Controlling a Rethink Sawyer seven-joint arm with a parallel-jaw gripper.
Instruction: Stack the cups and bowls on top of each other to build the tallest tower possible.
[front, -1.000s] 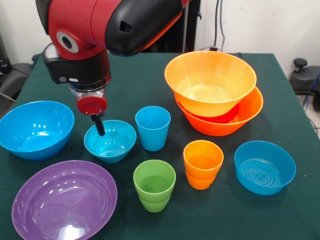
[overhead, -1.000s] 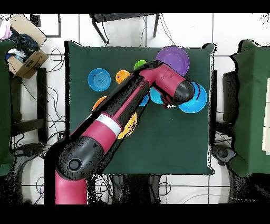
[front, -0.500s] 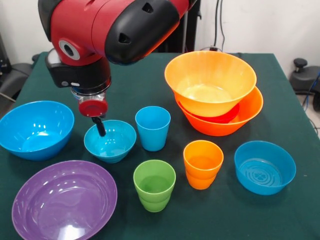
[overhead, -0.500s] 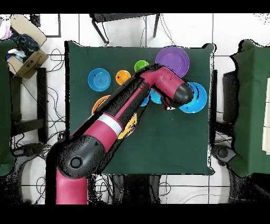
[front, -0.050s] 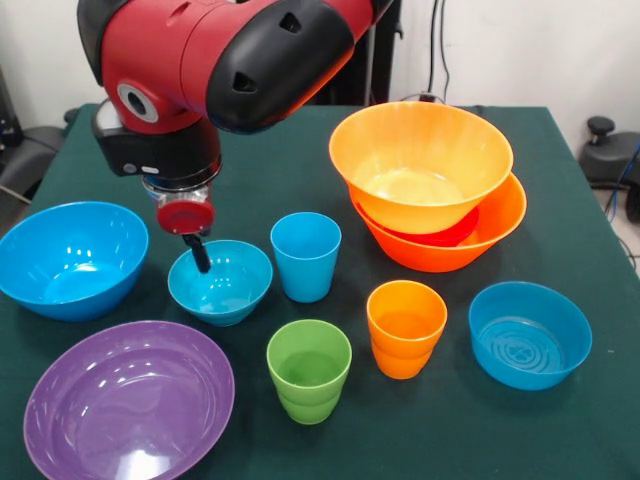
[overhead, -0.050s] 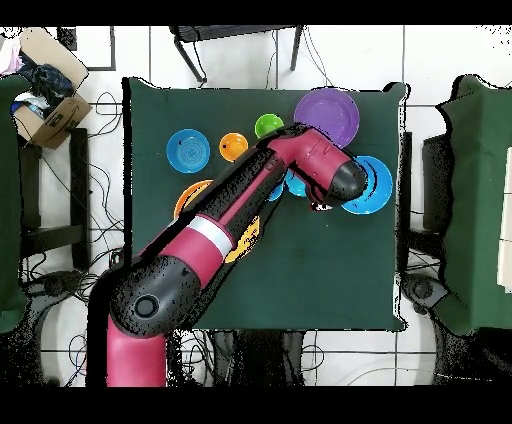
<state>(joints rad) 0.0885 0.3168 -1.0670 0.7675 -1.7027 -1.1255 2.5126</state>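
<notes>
My gripper (front, -0.050s: 199, 254) hangs over the far left rim of a small blue bowl (front, -0.050s: 222, 284), its tip just inside the bowl. A large blue bowl (front, -0.050s: 70, 258) sits to the left and a wide purple bowl (front, -0.050s: 128, 400) in front. The blue cup (front, -0.050s: 305, 256), green cup (front, -0.050s: 309, 370) and orange cup (front, -0.050s: 405, 328) stand upright in the middle. The tower (front, -0.050s: 430, 190) at the back right is an orange bowl (front, -0.050s: 495, 225) holding a red bowl (front, -0.050s: 455, 233) and a second orange bowl (front, -0.050s: 420, 160). Another small blue bowl (front, -0.050s: 529, 334) sits at the right.
In the overhead view the arm (overhead, -0.050s: 240, 215) lies across the green table (overhead, -0.050s: 300, 280) and hides the middle bowls and the blue cup. The purple bowl (overhead, -0.050s: 335, 112), green cup (overhead, -0.050s: 267, 125), orange cup (overhead, -0.050s: 233, 146) and a blue bowl (overhead, -0.050s: 187, 150) show along the far edge.
The arm's upper body has swung slightly. The gripper has barely moved and stays at the small blue bowl's rim. No cup or bowl has shifted.
</notes>
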